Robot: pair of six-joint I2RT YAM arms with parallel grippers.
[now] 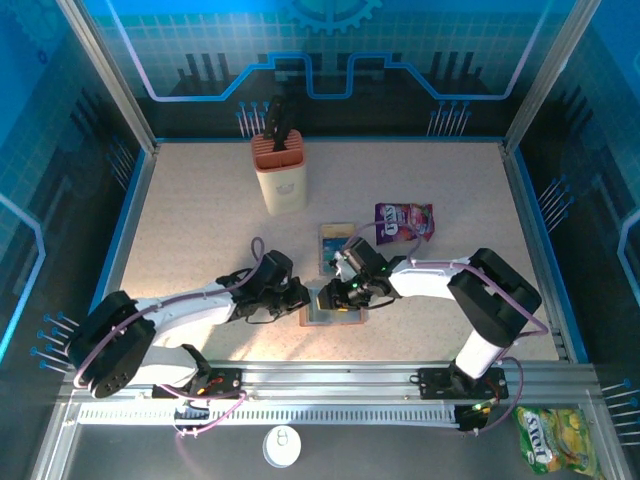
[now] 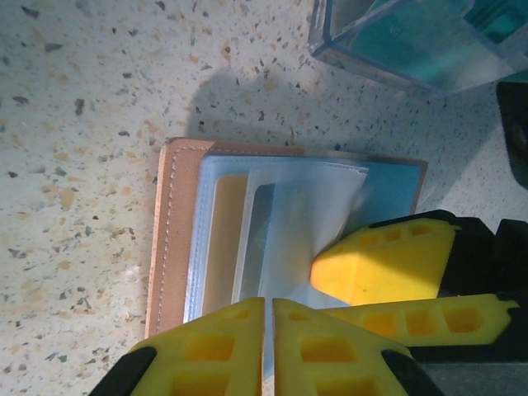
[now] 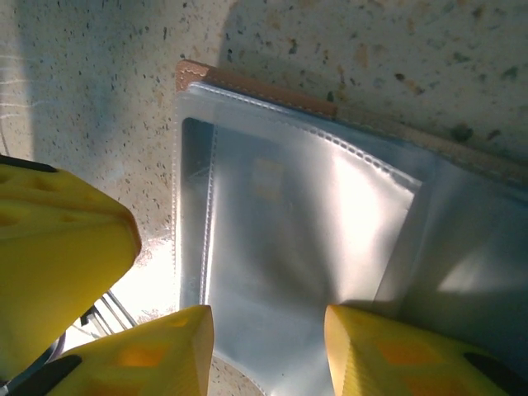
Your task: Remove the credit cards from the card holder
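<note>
Now, card holder point(image 2: 169, 247) lies open on table point(image 1: 200, 230), at 6 o'clock of centre in top view; clear box point(image 2: 396, 41) at its 12.
Left gripper point(image 2: 269, 322) at holder's 9: fingers pressed together, pale strip in slit, prob. sleeve edge.
Right gripper point(image 3: 264, 330) reaches in from 3: fingers apart over clear sleeve point(image 3: 280, 231), nothing pinched.
Advice: left pins holder flat; right nips card edge only, not plastic, and pulls slow along pocket.
Unclear: tan card point(image 2: 224, 239) seen thru plastic, no. of other cards not countable; glare hides pocket mouth; teal content of box blurred.
</note>
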